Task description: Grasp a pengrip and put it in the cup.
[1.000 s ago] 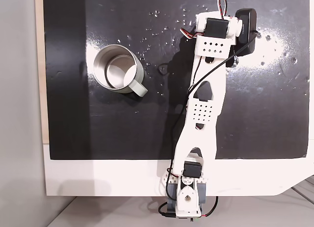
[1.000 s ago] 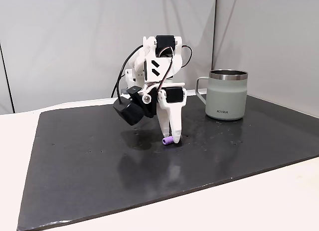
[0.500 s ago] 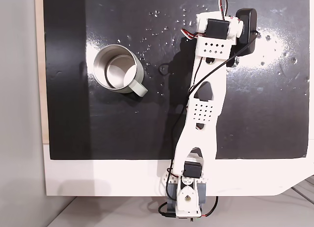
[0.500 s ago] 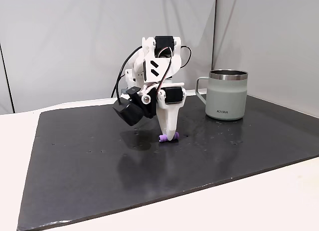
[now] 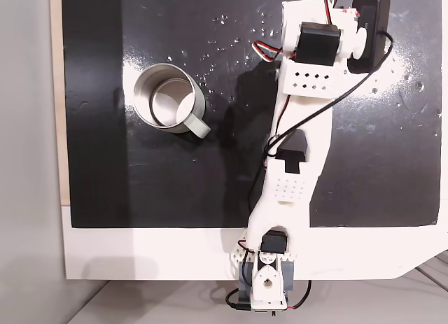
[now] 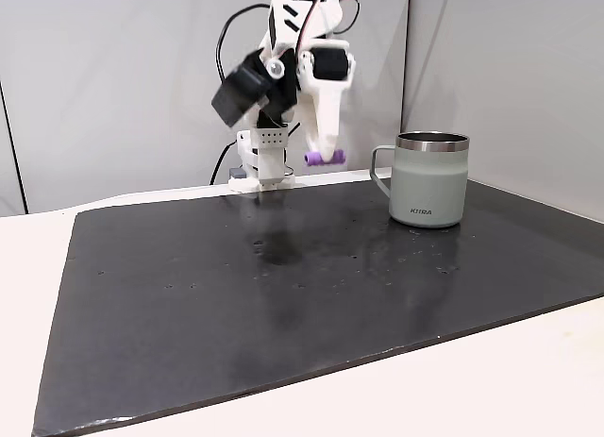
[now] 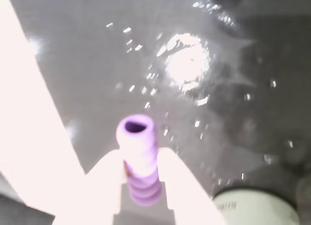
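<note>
The grasp is done: the hand (image 6: 324, 157) is clamped on the pengrip (image 6: 324, 158), holding it high above the table (image 6: 283, 295), left of the cup (image 6: 429, 180), so carrying over and dropping in remain.

Pengrip (image 7: 139, 159) apparently between jaws

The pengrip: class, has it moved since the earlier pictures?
Yes. The pengrip has risen off the mat, now level with the cup rim.
</note>
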Controlling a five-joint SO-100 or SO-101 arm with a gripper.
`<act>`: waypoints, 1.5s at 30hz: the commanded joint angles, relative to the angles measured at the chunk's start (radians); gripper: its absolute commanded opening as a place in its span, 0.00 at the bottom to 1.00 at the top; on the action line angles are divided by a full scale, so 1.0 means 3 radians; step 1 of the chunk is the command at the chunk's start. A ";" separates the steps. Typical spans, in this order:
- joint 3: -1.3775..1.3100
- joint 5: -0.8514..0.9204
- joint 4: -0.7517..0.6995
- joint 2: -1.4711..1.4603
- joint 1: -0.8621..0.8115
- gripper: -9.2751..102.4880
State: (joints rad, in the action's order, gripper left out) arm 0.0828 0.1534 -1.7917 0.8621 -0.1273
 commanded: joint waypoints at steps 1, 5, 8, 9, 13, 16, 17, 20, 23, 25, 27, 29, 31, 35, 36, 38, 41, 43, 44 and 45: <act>0.0261 0.0005 -0.0031 0.0895 0.0097 0.09; 0.0644 0.0015 -0.0036 0.1534 0.0358 0.09; 0.0946 -0.0005 -0.0041 0.1892 0.0644 0.08; 0.1058 -0.0031 -0.0041 0.1984 0.0731 0.08; 0.1570 -0.0143 -0.0046 0.2240 0.1053 0.08; 0.1933 -0.0153 -0.0046 0.2332 0.1304 0.08; 0.2010 -0.0153 -0.0046 0.2347 0.1386 0.08; 0.2117 -0.0143 -0.0041 0.2316 0.1611 0.08; 0.2071 -0.0133 -0.0036 0.2173 0.1744 0.08; 0.2020 -0.0118 -0.0031 0.2045 0.1795 0.08; 0.2015 -0.0102 -0.0031 0.1933 0.1846 0.08; 0.2025 -0.0092 -0.0031 0.1836 0.1892 0.08; 0.2020 -0.0082 -0.0031 0.1749 0.1928 0.08; 0.1907 -0.0082 -0.0026 0.1560 0.1984 0.08; 0.1866 -0.0077 -0.0026 0.1519 0.1994 0.08; 0.1831 -0.0066 -0.0026 0.1452 0.2030 0.08; 0.1825 -0.0066 -0.0020 0.1416 0.2066 0.10; 0.1825 -0.0077 -0.0020 0.1416 0.2076 0.17; 0.1825 -0.0082 -0.0020 0.1411 0.2081 0.20; 0.1825 -0.0082 -0.0020 0.1411 0.2086 0.23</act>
State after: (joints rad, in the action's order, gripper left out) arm 0.6826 0.1273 -1.7978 1.2732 0.4970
